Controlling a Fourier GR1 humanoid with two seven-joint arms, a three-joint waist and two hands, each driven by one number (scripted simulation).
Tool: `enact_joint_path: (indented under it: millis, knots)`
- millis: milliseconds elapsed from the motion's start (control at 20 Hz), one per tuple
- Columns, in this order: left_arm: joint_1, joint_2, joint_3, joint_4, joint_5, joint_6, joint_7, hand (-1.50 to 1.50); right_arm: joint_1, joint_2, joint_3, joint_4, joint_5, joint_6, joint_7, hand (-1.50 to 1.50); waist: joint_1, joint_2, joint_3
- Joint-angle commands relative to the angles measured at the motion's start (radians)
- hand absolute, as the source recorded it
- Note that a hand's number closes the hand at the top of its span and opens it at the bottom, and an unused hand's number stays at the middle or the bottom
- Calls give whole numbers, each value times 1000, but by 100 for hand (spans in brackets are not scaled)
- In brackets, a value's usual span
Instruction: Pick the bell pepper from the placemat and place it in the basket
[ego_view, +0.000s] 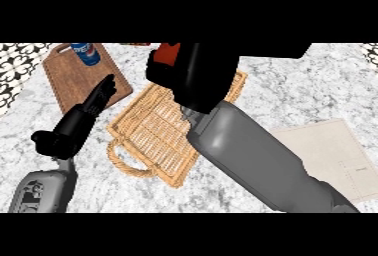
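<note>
The red-orange bell pepper (168, 53) shows only as a small patch at the top of the head view, mostly hidden inside my right hand (193, 70), whose fingers are curled round it. That hand hangs over the far end of the woven wicker basket (156, 136), which lies on the marble counter at centre. My right forearm crosses the basket's right side and hides it. The beige placemat (334, 156) lies at the right with nothing on its visible part. My left hand (77, 124) rests open at the left, fingers straight and pointing up toward the board.
A brown wooden cutting board (72, 80) lies at the upper left with a blue can (86, 53) standing on its far end. The basket's handle (127, 162) loops toward me. Patterned tiling borders the counter's far corners.
</note>
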Motion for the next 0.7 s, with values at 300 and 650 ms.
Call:
enact_joint_path:
  millis: [300,650]
  knots:
    - [59,13,10,-57,7,-6,-1,0,50,11,20,124,82,-185,192,150,-18,-1,2]
    - [26,-2,15,3,-13,21,-34,0,102,11,-59,105,169,-329,173,150,-38,4,2]
